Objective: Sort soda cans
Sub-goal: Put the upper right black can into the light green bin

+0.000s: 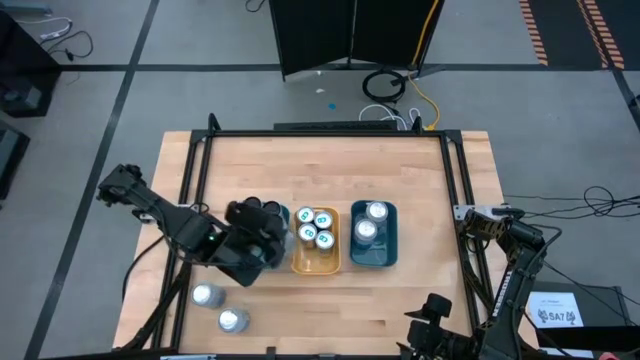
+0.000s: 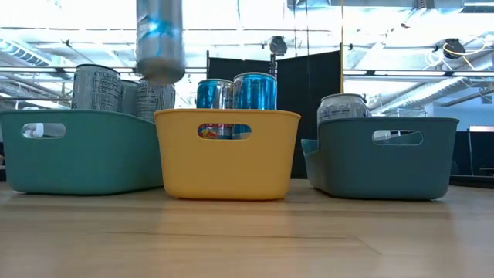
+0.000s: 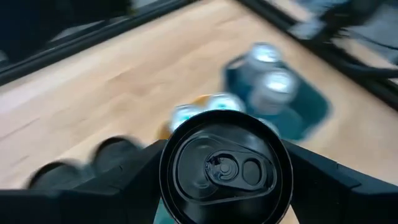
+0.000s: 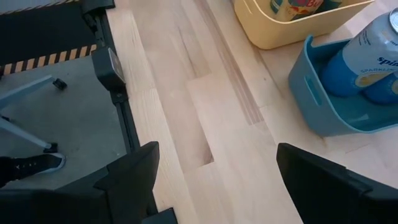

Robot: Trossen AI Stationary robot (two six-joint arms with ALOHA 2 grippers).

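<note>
My left gripper (image 1: 252, 248) is shut on a soda can with a black top (image 3: 227, 168). In the low view this can (image 2: 160, 38) hangs above the teal tray (image 2: 77, 150). Dark-topped cans (image 1: 256, 210) stand in that tray. The orange tray (image 1: 300, 262) holds four cans with blue-green tops (image 1: 314, 227). The blue tray (image 1: 390, 250) holds two silver-topped cans (image 1: 370, 222). Two more silver-topped cans (image 1: 206, 295) (image 1: 232, 320) stand on the table near its front left. My right gripper (image 4: 214, 186) waits open at the near right over bare wood. My left gripper pinches the black-topped can between its two fingers (image 3: 140, 171), on opposite sides of its wall just under the top rim (image 3: 165, 194). The fingers slant downward from the table's left. The can stays upright and lifted clear, above the teal tray's rim.
The three trays stand side by side across the table's middle. A black metal frame (image 1: 200, 150) runs along the table's left, far and right edges. Bare wood lies in front of the trays (image 2: 255, 232) and at the far side.
</note>
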